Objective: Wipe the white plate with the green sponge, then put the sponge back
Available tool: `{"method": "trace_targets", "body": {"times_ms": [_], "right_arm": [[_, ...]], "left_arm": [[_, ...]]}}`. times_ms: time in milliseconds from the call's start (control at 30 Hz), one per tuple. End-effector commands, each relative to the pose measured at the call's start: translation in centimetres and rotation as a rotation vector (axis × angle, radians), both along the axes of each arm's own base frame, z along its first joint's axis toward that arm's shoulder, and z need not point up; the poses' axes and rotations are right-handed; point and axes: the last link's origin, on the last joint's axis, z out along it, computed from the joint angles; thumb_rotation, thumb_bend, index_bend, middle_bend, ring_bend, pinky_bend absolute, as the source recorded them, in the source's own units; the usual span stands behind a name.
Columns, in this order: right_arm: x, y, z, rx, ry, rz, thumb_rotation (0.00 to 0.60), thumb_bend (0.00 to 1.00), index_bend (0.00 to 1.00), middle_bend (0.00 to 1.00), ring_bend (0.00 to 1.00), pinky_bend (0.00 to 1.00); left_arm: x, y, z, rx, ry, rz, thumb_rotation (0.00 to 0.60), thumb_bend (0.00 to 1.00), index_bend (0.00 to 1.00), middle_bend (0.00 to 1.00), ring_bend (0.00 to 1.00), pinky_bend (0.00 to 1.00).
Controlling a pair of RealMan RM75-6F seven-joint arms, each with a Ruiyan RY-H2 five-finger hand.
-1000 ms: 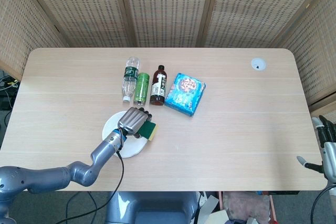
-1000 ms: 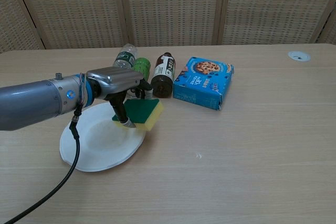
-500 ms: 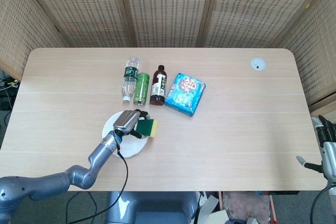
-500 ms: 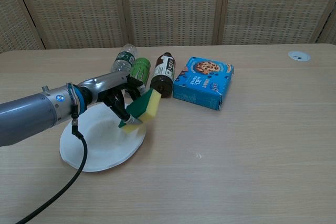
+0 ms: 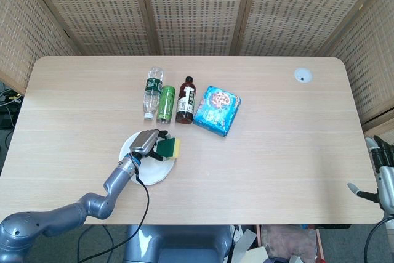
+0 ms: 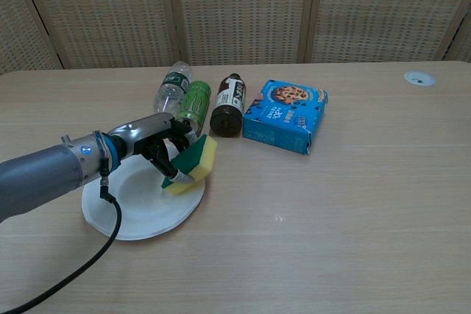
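The white plate [image 5: 151,173] [image 6: 132,215] lies on the table near its front left. My left hand [image 5: 144,144] [image 6: 156,146] is over the plate's far right part and grips the green-and-yellow sponge [image 5: 168,148] [image 6: 193,163], which stands tilted on edge at the plate's right rim, green face toward the hand. My right hand [image 5: 383,180] hangs off the table's right edge, fingers apart and holding nothing; the chest view does not show it.
Behind the plate lie a clear water bottle [image 5: 151,91] [image 6: 168,87], a green can [image 5: 165,103] [image 6: 193,100], a dark bottle [image 5: 185,99] [image 6: 226,106] and a blue cookie box [image 5: 217,109] [image 6: 285,115]. A round grommet [image 5: 302,76] sits at the far right.
My left hand has dropped lower and drawn back toward the plate, turning the sponge to a different tilt. The right hand has stayed still.
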Motion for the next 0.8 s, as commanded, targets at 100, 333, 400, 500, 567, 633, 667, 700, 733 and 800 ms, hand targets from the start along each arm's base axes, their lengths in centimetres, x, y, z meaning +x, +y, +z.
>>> {"method": "trace_targets", "body": {"times_ms": [100,333,400,500,567,633,667,700,733,800], "right_arm": [[0.0,0.0,0.0,0.0,-0.001,0.0,0.6,0.0,0.02,0.0,0.0,0.0],[0.1,0.1,0.1,-0.001,-0.005,0.004,0.6,0.0,0.02,0.0,0.0,0.0],[0.1,0.1,0.1,-0.002,-0.006,0.004,0.6,0.0,0.02,0.0,0.0,0.0],[0.1,0.1,0.1,-0.002,-0.005,0.004,0.6,0.0,0.02,0.0,0.0,0.0],[0.1,0.1,0.1,-0.001,-0.004,0.003,0.6,0.0,0.02,0.0,0.0,0.0],[0.1,0.1,0.1,-0.001,-0.004,0.003,0.6,0.0,0.02,0.0,0.0,0.0],[0.1,0.1,0.1,-0.002,-0.004,0.003,0.6,0.0,0.02,0.0,0.0,0.0],[0.1,0.1,0.1,-0.002,-0.003,0.003,0.6,0.0,0.02,0.0,0.0,0.0],[0.1,0.1,0.1,-0.002,-0.004,0.002,0.6,0.0,0.02,0.0,0.0,0.0],[0.1,0.1,0.1,-0.001,-0.003,0.002,0.6,0.0,0.02,0.0,0.0,0.0]], "left_arm": [[-0.2,-0.3,-0.3,-0.007,0.009,-0.008,0.6,0.26,0.6,0.44,0.31,0.46],[-0.3,0.1,0.6,0.015,-0.016,0.001,0.6,0.26,0.6,0.44,0.31,0.46],[0.0,0.2,1.1,0.026,-0.037,-0.001,0.6,0.26,0.6,0.44,0.31,0.46],[0.7,0.6,2.0,0.048,-0.078,-0.008,0.6,0.26,0.6,0.44,0.32,0.46],[0.6,0.6,2.2,0.043,-0.075,-0.007,0.6,0.26,0.6,0.44,0.33,0.46],[0.2,0.5,2.1,0.03,-0.056,-0.003,0.6,0.26,0.6,0.44,0.33,0.46],[0.1,0.5,1.9,0.025,-0.048,0.001,0.6,0.26,0.6,0.44,0.33,0.46],[0.0,0.4,1.9,0.022,-0.043,0.004,0.6,0.26,0.6,0.44,0.33,0.46],[-0.3,0.4,1.6,0.013,-0.03,0.007,0.6,0.26,0.6,0.44,0.33,0.46],[-0.6,0.2,1.2,0.002,-0.008,0.007,0.6,0.26,0.6,0.44,0.33,0.46]]}}
